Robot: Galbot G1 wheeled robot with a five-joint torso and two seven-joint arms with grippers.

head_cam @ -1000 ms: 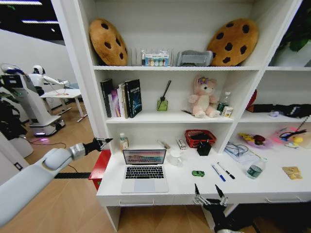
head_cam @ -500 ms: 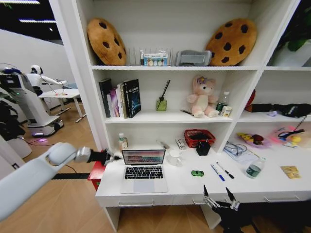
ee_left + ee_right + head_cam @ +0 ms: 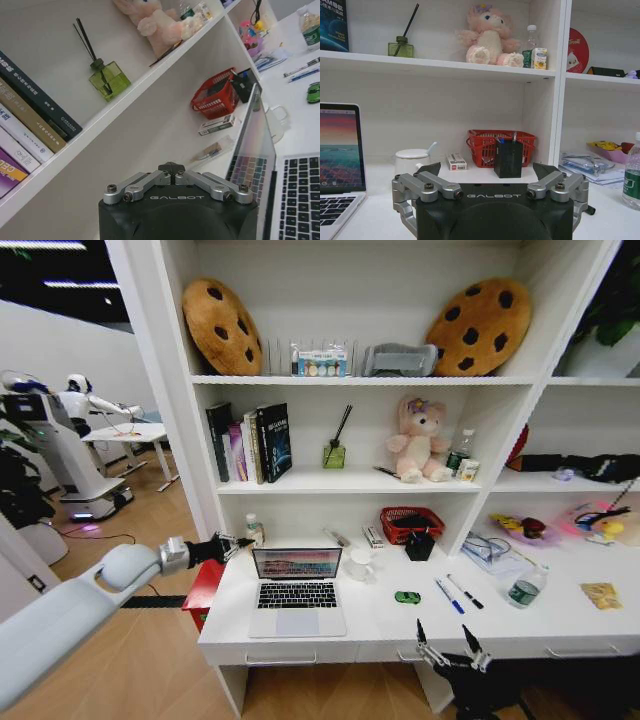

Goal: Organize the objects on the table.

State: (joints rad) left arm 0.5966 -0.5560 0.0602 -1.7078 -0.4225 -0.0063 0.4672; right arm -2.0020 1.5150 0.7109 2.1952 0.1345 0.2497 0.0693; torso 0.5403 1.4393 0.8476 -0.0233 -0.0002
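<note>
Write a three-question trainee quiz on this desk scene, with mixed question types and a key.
1. True or false: the laptop on the table is open, its screen lit.
2. Multiple choice: the small green item lies A) inside the red mesh basket, B) on the desk between the laptop and the two pens, C) on the book shelf.
3. Fill in: the right gripper, at the desk's front edge, has its jaws ____; the left gripper, beside the laptop's screen, has them shut.

Key: 1 true; 2 B; 3 open.
</note>
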